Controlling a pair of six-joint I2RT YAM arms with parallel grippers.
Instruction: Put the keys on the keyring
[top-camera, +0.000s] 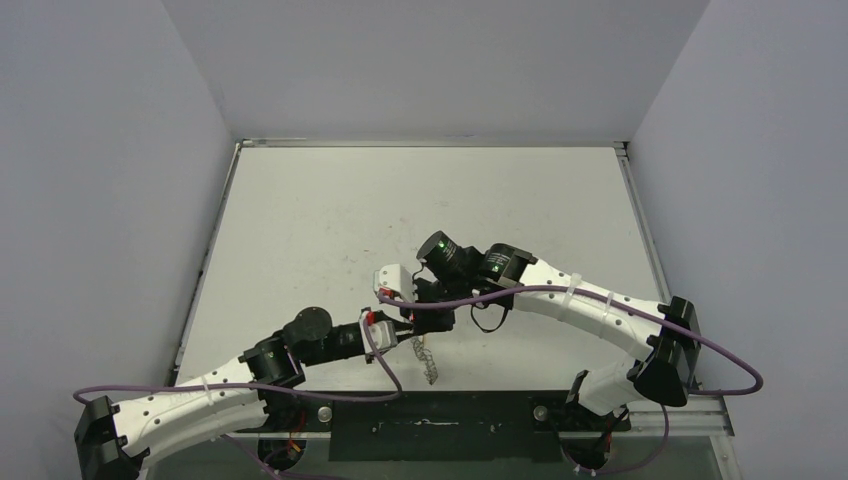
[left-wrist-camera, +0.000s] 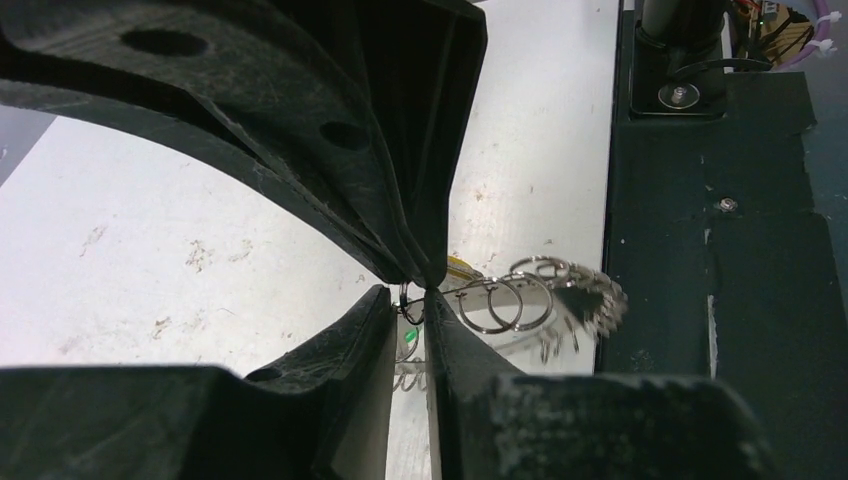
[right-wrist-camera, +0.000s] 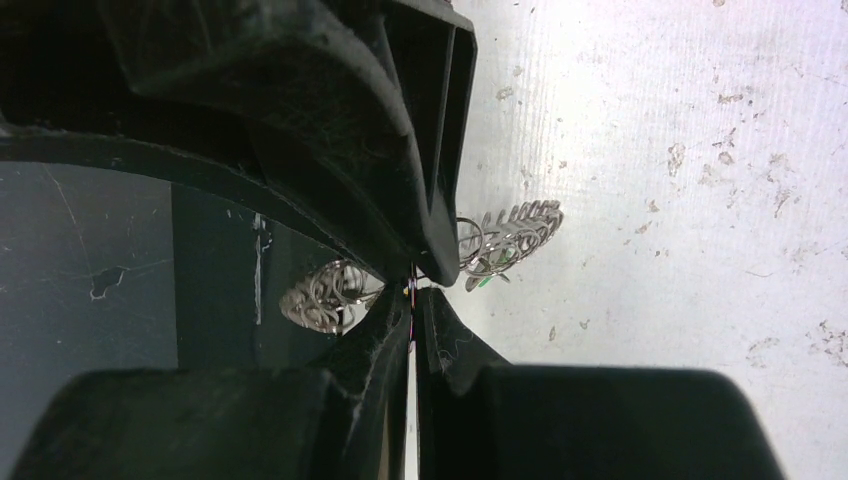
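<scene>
Right gripper (right-wrist-camera: 412, 296) clamped on keyring (right-wrist-camera: 518, 232) rim; ring spans both sides of its fingertips. Left gripper (left-wrist-camera: 411, 300) nearly closed, green-headed key (left-wrist-camera: 408, 340) between its fingers; cannot tell if gripped. Left arm nearer key.

Keyring (top-camera: 428, 362) held up above table (top-camera: 330, 220) near edge — left tool (top-camera: 410, 332) beside it.

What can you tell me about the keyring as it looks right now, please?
The keyring looks like silver metal, its rim lined with many small wire loops that fan out. It appears held up off the table, close to the near edge, between the two arms and nearly edge-on from above. The right gripper is shut on it, loops showing on both sides of its tips. The left gripper pinches in beside it.
</scene>
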